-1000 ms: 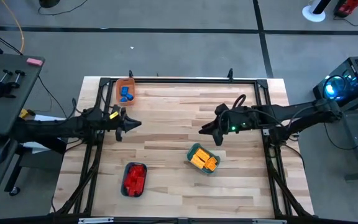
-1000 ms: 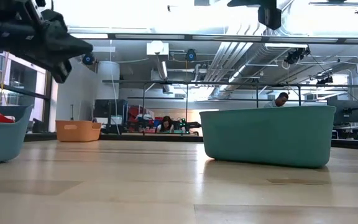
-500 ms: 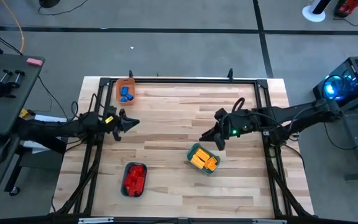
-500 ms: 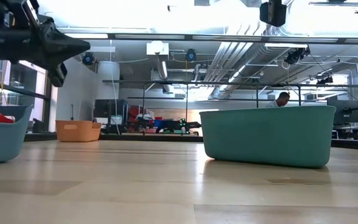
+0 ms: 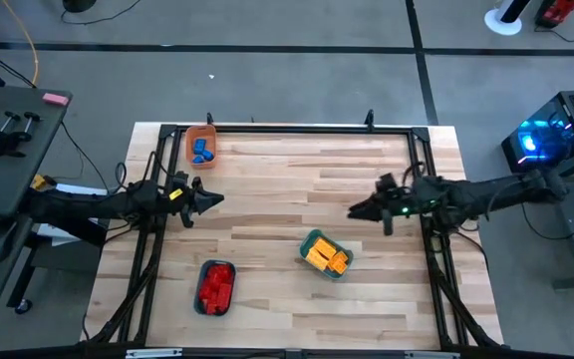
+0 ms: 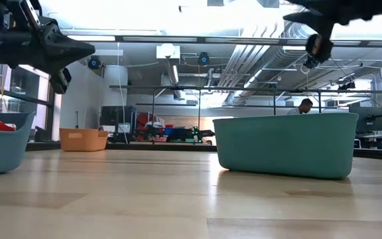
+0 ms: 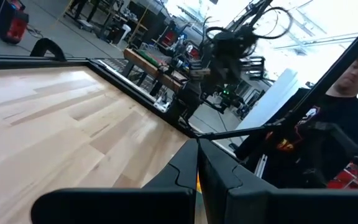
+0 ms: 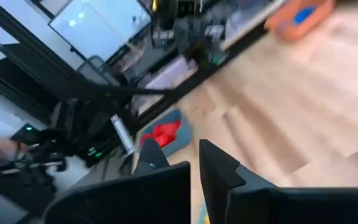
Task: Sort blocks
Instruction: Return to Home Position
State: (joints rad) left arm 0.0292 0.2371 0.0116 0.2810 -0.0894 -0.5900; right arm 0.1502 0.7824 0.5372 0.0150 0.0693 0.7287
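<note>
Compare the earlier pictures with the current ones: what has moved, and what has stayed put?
The right gripper drew back to the right. The left gripper levelled out, barely shifting. Nothing was gripped or released. The red blocks, yellow blocks and blue blocks stayed put.

Robotics lab — exposed ceiling ducts (image 6: 257,66), equipment-laden benches (image 6: 171,136), glowing computer tower (image 5: 531,143)

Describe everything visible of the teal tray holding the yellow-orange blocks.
The teal tray is a rectangular tub with rounded corners, plastic-looking, with plain walls that taper slightly toward the base. It sits upright on the wooden table, turned askew to the table's edges, on the right arm's side. Yellow-orange blocks are heaped inside it. Nothing else touches it; the right gripper is apart from it.
</note>
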